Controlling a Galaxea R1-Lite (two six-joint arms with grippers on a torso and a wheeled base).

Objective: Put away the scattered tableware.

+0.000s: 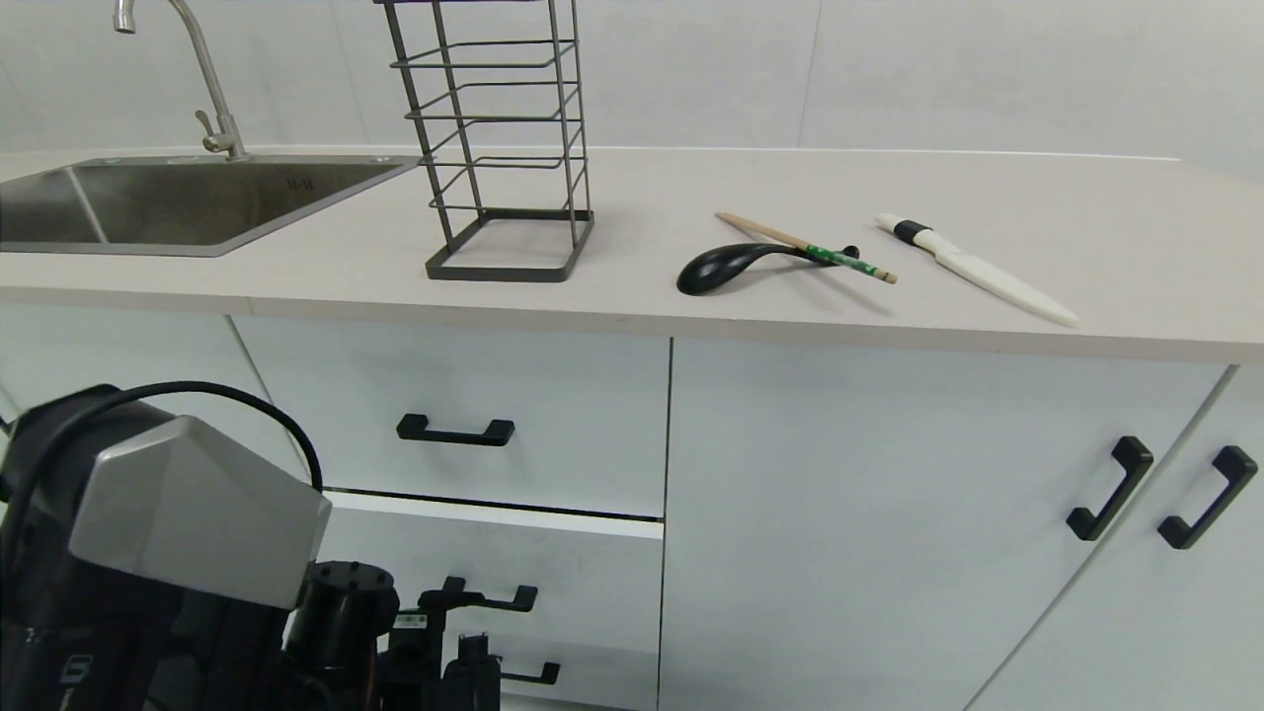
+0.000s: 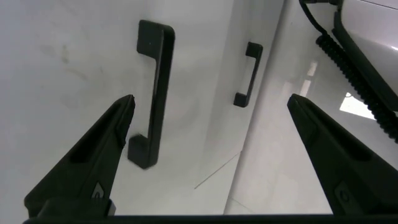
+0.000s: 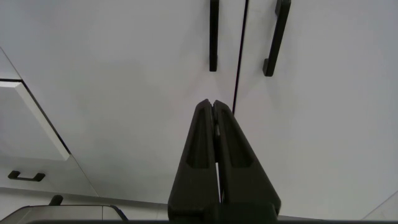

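1. As you read the countertop [image 1: 632,296] from its left end, you meet first the steel sink [image 1: 59,242] with its faucet [image 1: 210,84], set into the back left corner.
2. Just right of the sink stands a dark wire rack [image 1: 504,148], upright, with open tiers and a rectangular base.
3. Right of the rack, well apart from it, lies the black spoon [image 1: 726,267]. It is glossy, with its bowl toward the rack and its curved handle running right.
4. The chopsticks [image 1: 805,247] lie slantwise across the end of the spoon's handle and appear to touch it. They are pale wood with a green patterned band near the end by the counter's front. You cannot tell one stick from a pair.
5. Farthest right, near the chopsticks but apart from them, lies the white knife [image 1: 978,269]. A black band rings it near its far end, and its tapered end points toward the front edge.
6. The left gripper [image 2: 211,155] is low before the drawer fronts. Its fingers [image 2: 93,162] are spread wide with nothing between them, and a black drawer handle [image 2: 152,93] is ahead.
7. The right gripper [image 3: 213,109] has its fingers pressed together on nothing. It faces a white cabinet door with black door handles [image 3: 214,34].
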